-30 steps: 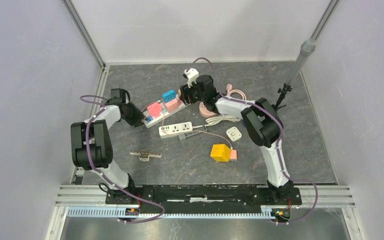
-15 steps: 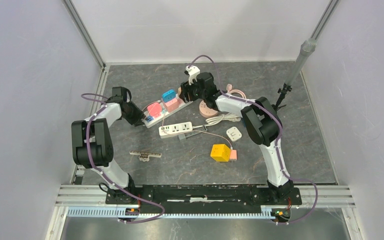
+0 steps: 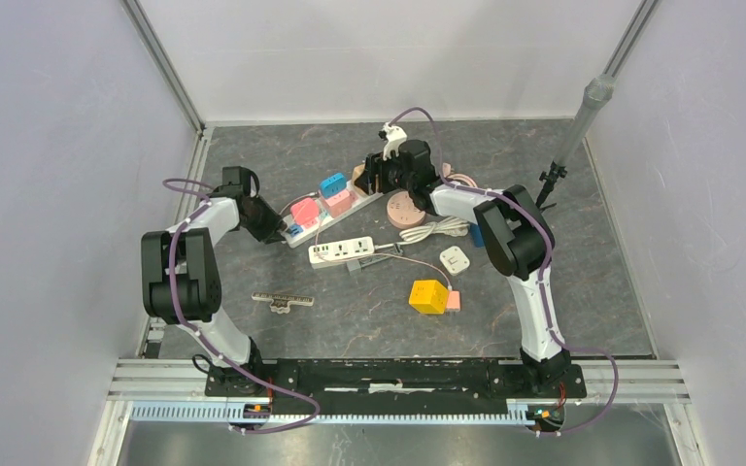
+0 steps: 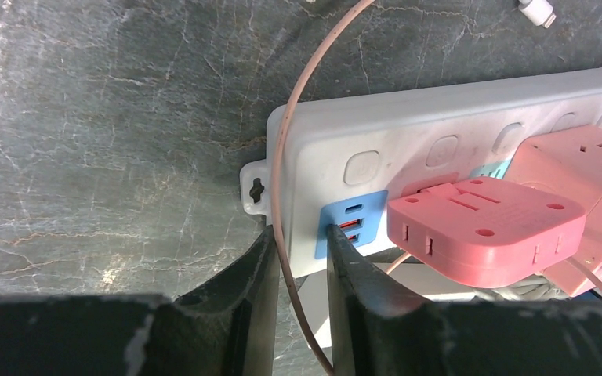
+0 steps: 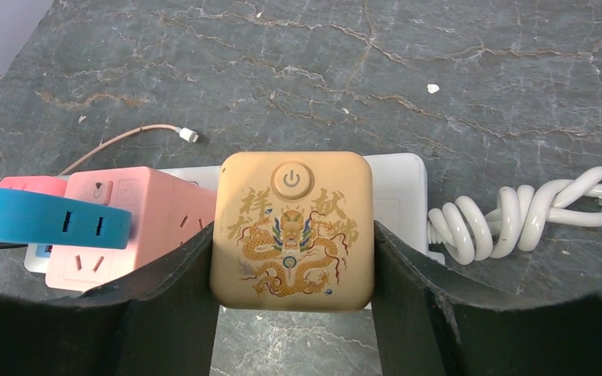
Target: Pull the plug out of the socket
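Dark gray stone-look table top (image 3: 253, 146). Plain pale walls (image 3: 58, 146) all round. Gray pole (image 3: 583, 121) stands right of right gripper (image 5: 291, 243).

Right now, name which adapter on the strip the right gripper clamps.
The tan dragon-printed adapter, pinched by the right gripper; the pink adapter and blue adapter beside it lie outside its jaws.

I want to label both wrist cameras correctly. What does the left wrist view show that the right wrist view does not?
Only the left wrist view: the left gripper, nearly closed, with a thin pink cable running through its gap, and a blue USB panel. Only the right wrist view: the right gripper clamped on the gold dragon plug, and a coiled white cord. Both: the white power strip, a pink adapter and the dark stone table.
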You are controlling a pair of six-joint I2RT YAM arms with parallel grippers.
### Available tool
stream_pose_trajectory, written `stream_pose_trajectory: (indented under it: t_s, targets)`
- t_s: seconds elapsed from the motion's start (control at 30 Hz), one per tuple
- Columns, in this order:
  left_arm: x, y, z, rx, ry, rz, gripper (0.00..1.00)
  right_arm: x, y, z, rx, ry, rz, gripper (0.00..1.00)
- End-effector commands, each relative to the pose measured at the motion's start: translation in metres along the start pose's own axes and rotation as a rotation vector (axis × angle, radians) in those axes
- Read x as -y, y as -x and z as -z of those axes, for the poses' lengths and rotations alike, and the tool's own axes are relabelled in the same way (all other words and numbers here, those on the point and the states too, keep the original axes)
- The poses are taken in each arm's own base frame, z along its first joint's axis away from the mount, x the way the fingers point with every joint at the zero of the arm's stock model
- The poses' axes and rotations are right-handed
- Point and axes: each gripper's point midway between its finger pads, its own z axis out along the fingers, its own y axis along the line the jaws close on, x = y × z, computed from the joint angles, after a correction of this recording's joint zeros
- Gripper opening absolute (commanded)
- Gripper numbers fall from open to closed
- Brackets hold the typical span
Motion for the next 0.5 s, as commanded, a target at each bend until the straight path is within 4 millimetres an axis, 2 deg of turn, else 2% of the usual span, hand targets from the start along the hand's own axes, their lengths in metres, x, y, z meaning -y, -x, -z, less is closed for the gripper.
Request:
stream_pose_trajectory:
  t_s: [0.0,0.13,0.23,0.33,0.47]
  targets:
    - [-0.050,-0.021,-0.017,-0.058,0.206,0.003,0.29,-0.065,0.123,0.038,0.281,0.188,0.065,0.00]
    - [-0.050,-0.022,-0.018,-0.066,0.206,0.006,0.29,-0.060,0.114,0.031,0.214,0.083,0.251,0.00]
    - [-0.051,-0.022,-0.018,-0.067,0.212,0.003,0.29,-0.068,0.105,0.030,0.183,0.067,0.353,0.00]
    - [-0.054,-0.023,-0.018,-0.071,0.229,-0.001,0.29,-0.077,0.108,0.034,0.202,0.101,0.350,0.00]
    - [-0.057,-0.024,-0.018,-0.075,0.238,-0.005,0.29,-0.076,0.113,0.034,0.201,0.088,0.358,0.00]
